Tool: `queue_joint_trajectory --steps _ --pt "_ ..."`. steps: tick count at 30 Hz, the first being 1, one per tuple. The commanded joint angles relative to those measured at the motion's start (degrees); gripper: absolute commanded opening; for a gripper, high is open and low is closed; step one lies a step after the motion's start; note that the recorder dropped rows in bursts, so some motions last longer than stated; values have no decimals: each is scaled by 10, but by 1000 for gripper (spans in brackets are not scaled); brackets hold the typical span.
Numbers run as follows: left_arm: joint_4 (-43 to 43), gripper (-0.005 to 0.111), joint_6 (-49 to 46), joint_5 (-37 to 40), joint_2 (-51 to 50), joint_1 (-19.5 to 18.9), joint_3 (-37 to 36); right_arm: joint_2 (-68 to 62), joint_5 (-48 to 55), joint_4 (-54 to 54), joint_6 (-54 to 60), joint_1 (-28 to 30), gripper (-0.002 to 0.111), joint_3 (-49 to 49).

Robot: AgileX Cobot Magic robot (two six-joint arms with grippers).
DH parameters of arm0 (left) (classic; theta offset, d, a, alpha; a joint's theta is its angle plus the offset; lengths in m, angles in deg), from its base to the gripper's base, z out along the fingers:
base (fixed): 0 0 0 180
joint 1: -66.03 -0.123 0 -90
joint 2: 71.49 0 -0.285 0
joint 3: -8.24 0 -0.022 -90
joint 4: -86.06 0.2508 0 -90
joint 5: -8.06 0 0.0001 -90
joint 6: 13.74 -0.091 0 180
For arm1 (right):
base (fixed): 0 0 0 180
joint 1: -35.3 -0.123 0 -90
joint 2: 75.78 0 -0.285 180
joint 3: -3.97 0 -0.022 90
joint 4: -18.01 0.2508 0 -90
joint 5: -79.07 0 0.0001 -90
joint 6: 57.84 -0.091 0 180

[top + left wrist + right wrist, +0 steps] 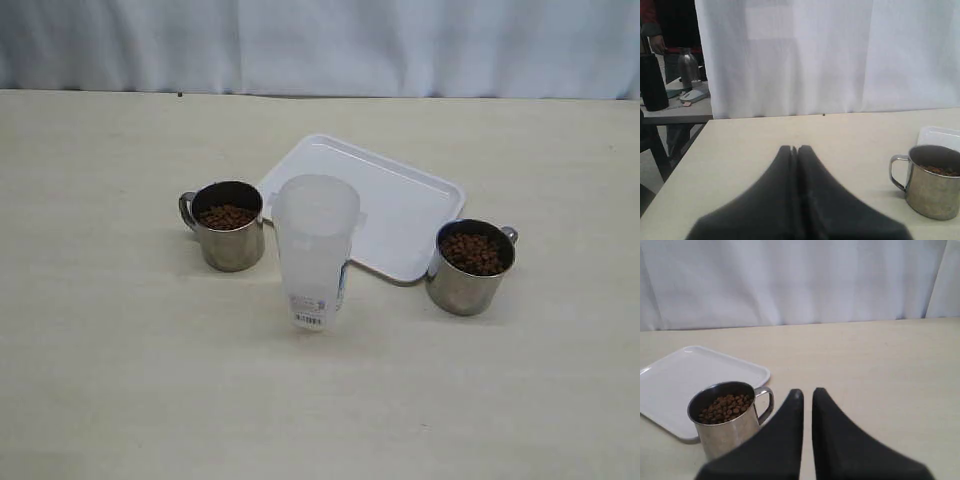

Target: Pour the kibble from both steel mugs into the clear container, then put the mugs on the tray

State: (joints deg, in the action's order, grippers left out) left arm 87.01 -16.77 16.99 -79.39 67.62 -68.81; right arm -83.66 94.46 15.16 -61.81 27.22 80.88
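Close before the right gripper [807,392] — jaws pressed together, empty — a steel mug [727,425] of kibble [724,407] stands just beside the tray [410,215]. The left gripper [796,148], also closed on nothing, has the second steel mug [932,182] ahead, apart from it; the clear container [314,250] stands upright between both mugs.

Bare pale tabletop [100,380] flanks both shiny steel mugs [231,250]. Between them stand a translucent plastic tumbler [313,270] and white rectangular tray [410,200].
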Motion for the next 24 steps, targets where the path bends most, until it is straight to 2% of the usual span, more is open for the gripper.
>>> queue_joint_trajectory --steps 1,14,16,17,20,22,24 --pt "-1 0 1 -8 1 5 -2 1 -45 -4 3 -1 5 3" --pt "-1 0 1 -8 1 5 -2 1 -233 -14 40 -1 5 3" --pt "-1 0 1 -8 1 5 -2 1 -305 0 30 -1 5 3" --pt "-1 0 1 -8 1 5 -2 1 -330 25 -45 -1 5 3" --pt "-1 0 1 -8 1 5 -2 -9 -250 -25 -134 -1 5 3" --pt "-1 0 1 -8 1 5 -2 -89 -249 -28 -213 -16 5 3" --pt "-1 0 1 -8 1 5 -2 -188 -250 -32 -232 -49 5 3"
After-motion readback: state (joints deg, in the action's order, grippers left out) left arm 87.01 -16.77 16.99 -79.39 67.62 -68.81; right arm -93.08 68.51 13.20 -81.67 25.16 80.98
